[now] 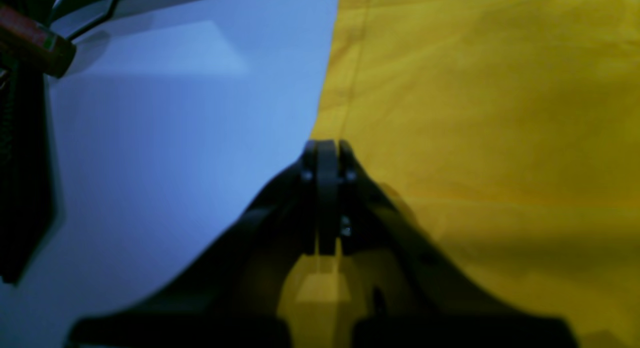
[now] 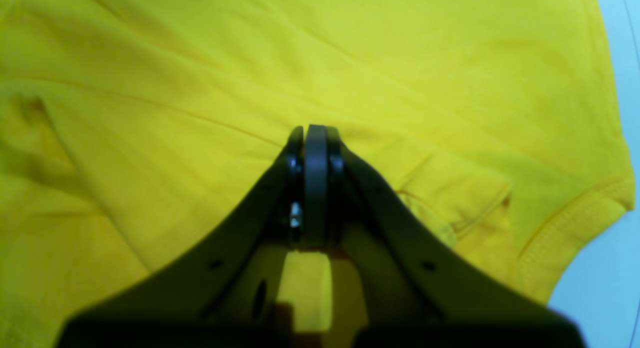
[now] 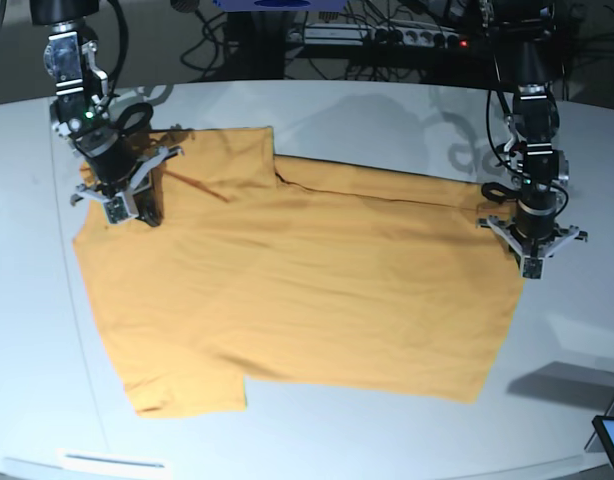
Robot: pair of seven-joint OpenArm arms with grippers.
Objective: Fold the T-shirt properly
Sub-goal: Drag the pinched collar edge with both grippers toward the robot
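White round tabletop [image 3: 317,110]; soft, limp orange-yellow cloth T-shirt [image 3: 297,290] lies spread. Right gripper [image 2: 310,130] and left gripper [image 1: 326,145] closed, apparently pinching hems; edges are best gripped.

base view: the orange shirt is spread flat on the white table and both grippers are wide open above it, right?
Not quite. The T-shirt does lie spread on the white table, but the grippers are not open: the left gripper and the right gripper each show their fingers pressed together. The two wrist views show this most clearly.
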